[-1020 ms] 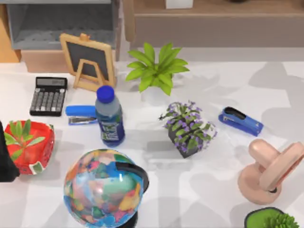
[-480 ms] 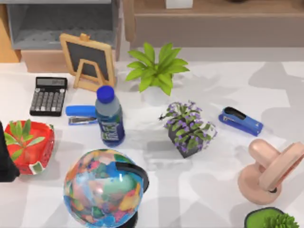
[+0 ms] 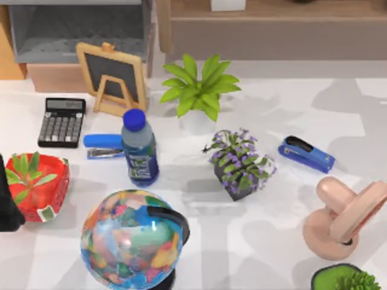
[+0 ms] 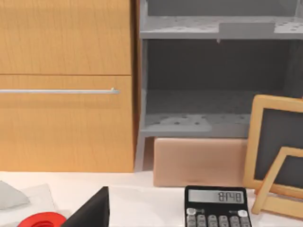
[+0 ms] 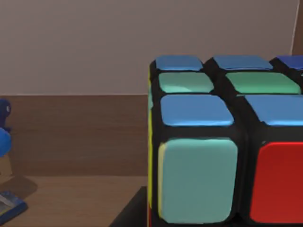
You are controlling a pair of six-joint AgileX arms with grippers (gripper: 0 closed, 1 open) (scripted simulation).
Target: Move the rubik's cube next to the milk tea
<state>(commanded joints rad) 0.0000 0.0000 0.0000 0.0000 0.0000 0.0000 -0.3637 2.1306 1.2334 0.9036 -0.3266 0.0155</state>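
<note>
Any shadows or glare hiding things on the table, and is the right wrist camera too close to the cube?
Top view: broad soft grey shadows cross the white table without hiding anything; a small highlight sits on the globe. Right wrist view: the rubik's cube looms close, cropped at the frame edge, evenly lit. Left wrist view: evenly lit, calculator display readable.

Left arm (image 3: 7,202) dark at the table's left edge (claw state impossible to tell).
</note>
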